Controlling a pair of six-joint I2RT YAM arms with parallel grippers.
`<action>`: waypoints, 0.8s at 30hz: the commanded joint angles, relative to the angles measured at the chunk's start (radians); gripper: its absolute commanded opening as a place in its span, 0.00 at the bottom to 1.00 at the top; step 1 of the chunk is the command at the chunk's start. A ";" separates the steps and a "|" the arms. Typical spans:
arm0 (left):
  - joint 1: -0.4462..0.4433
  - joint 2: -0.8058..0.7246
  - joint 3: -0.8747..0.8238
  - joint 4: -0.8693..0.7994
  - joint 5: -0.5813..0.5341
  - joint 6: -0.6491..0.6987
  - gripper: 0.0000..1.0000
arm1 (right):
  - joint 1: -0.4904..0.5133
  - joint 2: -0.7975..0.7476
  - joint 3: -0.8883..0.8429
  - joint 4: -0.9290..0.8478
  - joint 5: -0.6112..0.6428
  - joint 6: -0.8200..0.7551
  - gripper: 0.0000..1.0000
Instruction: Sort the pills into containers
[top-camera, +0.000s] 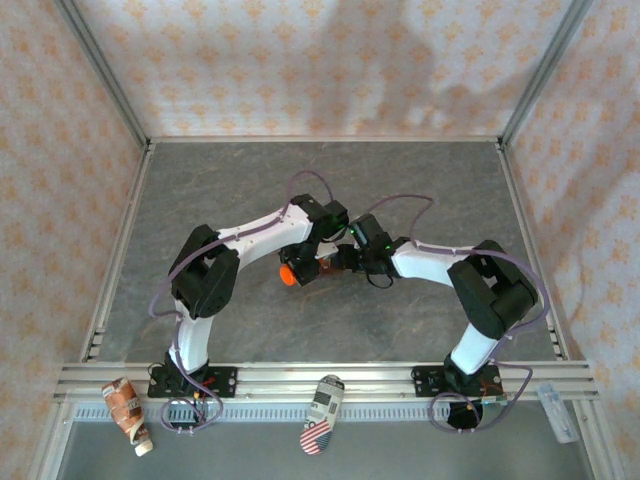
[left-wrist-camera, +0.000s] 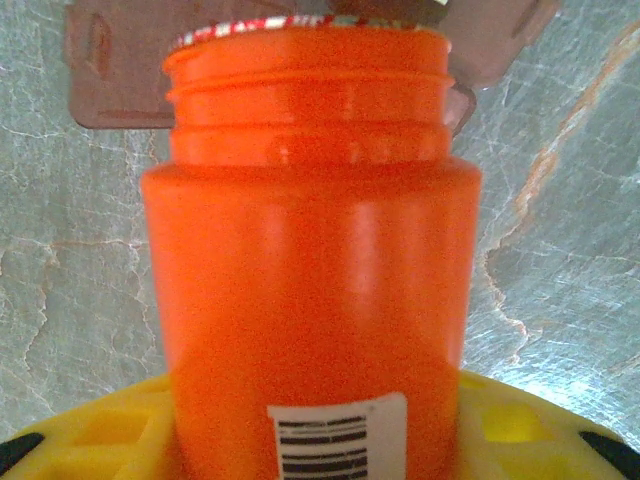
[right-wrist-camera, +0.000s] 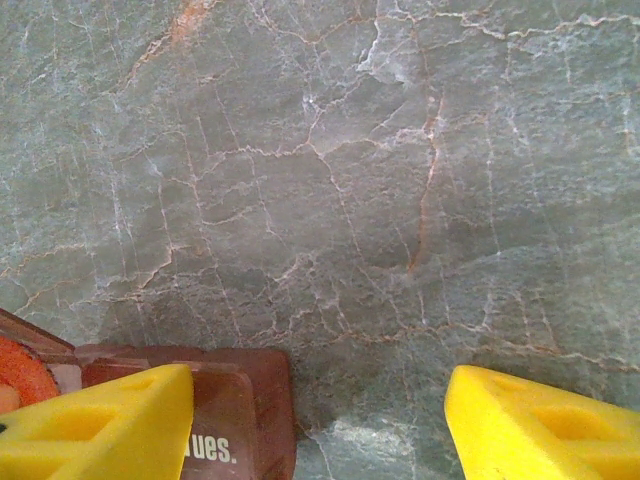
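Enclosing the grey veined worktop are peach-patterned walls. At its middle the left fingers clamp an orange bottle, its threaded neck pointing at the red-brown containers lying just beyond. The right fingers stand half spread, gripping nothing, one over the containers' edge. What the compartments hold cannot be told; any pills are too small to tell.

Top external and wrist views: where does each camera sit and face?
Top external: above and behind the bases, looking down at the table; left arm, right arm show.
Left wrist: on the left gripper, facing along its yellow fingers at the orange bottle it clamps.
Right wrist: on the right gripper, facing down at table; open yellow fingers.
Shared: both wrist views catch the red-brown pill box.
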 joint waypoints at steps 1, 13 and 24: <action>-0.075 0.039 0.010 0.013 -0.019 0.009 0.00 | 0.025 0.015 0.021 -0.039 0.030 0.018 0.68; -0.074 0.024 0.010 0.025 -0.009 0.008 0.00 | -0.004 -0.088 0.023 -0.124 0.083 -0.003 0.69; -0.074 0.015 0.017 0.027 0.008 0.007 0.00 | -0.035 -0.133 0.019 -0.094 0.013 0.035 0.69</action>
